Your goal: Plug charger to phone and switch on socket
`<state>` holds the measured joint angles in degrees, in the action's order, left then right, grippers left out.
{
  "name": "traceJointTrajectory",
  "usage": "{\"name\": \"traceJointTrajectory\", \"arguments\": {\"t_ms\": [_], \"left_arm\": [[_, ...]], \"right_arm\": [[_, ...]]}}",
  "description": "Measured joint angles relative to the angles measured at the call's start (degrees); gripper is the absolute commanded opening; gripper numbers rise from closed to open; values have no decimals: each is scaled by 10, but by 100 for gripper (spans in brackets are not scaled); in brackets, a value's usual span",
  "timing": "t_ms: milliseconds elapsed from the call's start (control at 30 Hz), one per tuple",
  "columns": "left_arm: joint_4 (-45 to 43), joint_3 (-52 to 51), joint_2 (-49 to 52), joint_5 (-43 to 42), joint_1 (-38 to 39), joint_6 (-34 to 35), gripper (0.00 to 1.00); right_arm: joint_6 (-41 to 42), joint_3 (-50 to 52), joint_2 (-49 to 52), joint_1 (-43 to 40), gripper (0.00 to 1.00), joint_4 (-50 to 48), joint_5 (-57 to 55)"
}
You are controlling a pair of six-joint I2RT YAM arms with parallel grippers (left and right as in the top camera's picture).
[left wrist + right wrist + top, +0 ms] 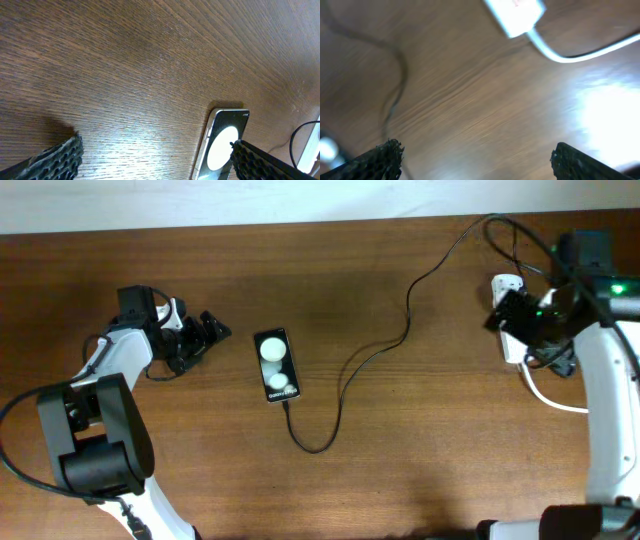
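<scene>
The black phone (276, 365) lies in the middle of the table, its screen lit with two white spots. The thin black charger cable (345, 370) runs from the phone's lower end, loops, and leads up right to the white socket strip (503, 286). My right gripper (512, 318) is open over the strip and hides its middle part. The blurred right wrist view shows the strip's end (515, 15), the cable (397, 75) and open, empty jaws (476, 149). My left gripper (212, 332) is open, left of the phone. The left wrist view shows the phone (222, 145) by the open jaws (156, 147).
The strip's thick white cord (552, 400) curves off toward the right, also in the right wrist view (570, 52). The left arm's base (95, 440) stands at the lower left. The table's far edge (300, 222) meets a white wall.
</scene>
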<state>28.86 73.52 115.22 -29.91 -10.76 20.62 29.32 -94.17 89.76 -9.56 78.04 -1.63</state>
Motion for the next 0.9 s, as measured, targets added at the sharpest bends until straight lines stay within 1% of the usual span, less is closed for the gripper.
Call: {"name": "traceJointTrajectory", "arguments": {"t_ms": [167,300,400,633,900], "left_arm": [[0,0,0,0,0,0,99],[0,0,0,0,0,0,99],[0,0,0,0,0,0,99],[0,0,0,0,0,0,99],[0,0,0,0,0,0,99]], "right_arm": [[0,5,49,-73,99,-1,-29],[0,7,102,-107,99,-23,-36],[0,7,127,-108,99,-50,-37],[3,7,194,-109,99,-150,-62],[50,7,255,-129,99,-244,-70]]}}
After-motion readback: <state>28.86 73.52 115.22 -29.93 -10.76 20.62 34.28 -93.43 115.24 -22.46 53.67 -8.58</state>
